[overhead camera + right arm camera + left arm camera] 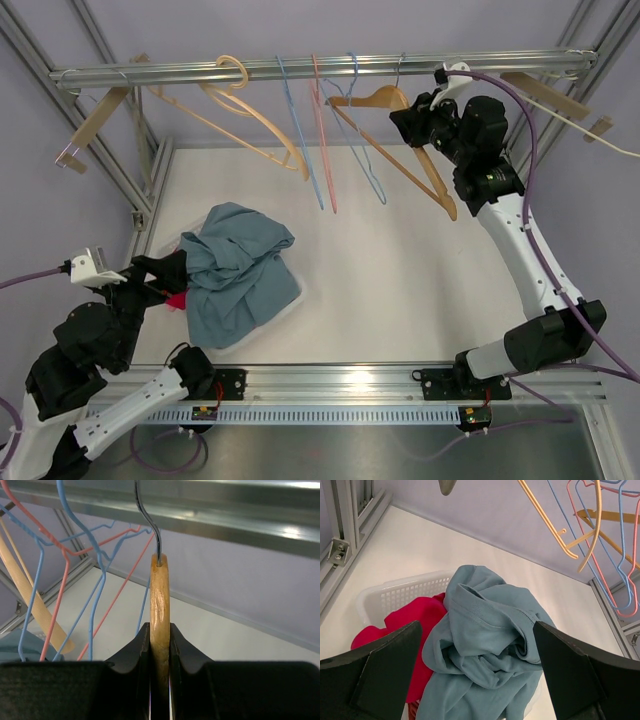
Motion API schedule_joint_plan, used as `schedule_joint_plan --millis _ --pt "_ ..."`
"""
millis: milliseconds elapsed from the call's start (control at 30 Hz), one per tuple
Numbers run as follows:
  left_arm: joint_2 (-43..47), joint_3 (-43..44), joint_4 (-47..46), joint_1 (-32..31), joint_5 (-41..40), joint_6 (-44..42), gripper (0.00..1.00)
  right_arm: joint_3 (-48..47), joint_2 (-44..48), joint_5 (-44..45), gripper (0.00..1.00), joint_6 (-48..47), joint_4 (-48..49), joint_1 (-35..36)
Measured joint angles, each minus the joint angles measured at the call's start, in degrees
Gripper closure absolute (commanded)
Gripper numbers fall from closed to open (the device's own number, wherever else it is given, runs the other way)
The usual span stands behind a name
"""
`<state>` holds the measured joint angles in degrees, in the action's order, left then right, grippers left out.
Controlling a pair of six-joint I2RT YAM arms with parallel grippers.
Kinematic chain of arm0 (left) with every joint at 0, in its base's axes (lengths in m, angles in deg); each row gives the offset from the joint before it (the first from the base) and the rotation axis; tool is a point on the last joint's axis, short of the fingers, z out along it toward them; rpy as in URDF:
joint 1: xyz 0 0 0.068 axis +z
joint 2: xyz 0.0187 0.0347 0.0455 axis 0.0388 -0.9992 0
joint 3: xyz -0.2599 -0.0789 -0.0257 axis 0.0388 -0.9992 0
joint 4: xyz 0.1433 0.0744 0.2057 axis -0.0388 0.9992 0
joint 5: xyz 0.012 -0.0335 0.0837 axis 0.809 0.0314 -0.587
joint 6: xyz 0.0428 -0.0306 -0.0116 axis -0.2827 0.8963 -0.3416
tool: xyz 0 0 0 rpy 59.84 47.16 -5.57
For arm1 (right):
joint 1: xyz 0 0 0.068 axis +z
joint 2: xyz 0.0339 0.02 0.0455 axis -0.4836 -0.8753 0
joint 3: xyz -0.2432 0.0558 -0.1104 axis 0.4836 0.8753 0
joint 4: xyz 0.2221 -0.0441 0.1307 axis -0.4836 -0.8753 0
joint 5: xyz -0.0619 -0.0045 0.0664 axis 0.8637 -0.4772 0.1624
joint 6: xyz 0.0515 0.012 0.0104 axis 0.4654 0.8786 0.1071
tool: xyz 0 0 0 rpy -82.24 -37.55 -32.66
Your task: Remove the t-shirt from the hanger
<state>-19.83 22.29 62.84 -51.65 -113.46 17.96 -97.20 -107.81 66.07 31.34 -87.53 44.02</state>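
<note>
A blue-grey t-shirt [235, 268] lies crumpled on a white basket [288, 300] at the left; it fills the left wrist view [490, 650]. My left gripper [168, 272] is open and empty, hovering just left of the shirt, its fingers [385, 670] wide on either side of it. My right gripper [408, 118] is shut on a bare wooden hanger [400, 150] that hangs from the metal rail [300, 68]. In the right wrist view the hanger [159, 605] is clamped between the jaws, its wire hook [150, 525] rising to the rail.
A red garment [420, 620] lies under the shirt in the basket [395, 592]. Several empty hangers hang on the rail: tan plastic [250, 110], blue wire [300, 130], pink wire [325, 130], and wooden ones at both ends. Frame posts stand at the left and right.
</note>
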Motion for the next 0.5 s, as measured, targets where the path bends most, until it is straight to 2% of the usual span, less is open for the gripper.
schedule_joint_plan --millis 200,300,433,467,500 --pt "-0.1 2.6 -1.0 0.0 -0.7 -3.5 0.01 3.0 1.9 2.2 1.0 0.8 1.6 -0.1" --pt "-0.1 3.2 -4.6 0.0 -0.2 -5.8 0.01 3.2 2.1 2.8 0.94 1.2 1.7 -0.1" --pt "-0.3 3.2 -8.4 0.0 2.0 -8.5 0.01 4.2 2.7 4.1 0.62 2.0 2.4 -0.1" --pt "-0.5 3.2 -9.4 0.0 2.9 -9.4 0.01 4.8 3.2 5.0 0.46 2.4 2.4 -0.1" --pt "-0.6 3.2 -9.9 0.0 3.4 -9.8 0.01 5.3 3.7 5.8 0.4 3.2 2.1 -0.2"
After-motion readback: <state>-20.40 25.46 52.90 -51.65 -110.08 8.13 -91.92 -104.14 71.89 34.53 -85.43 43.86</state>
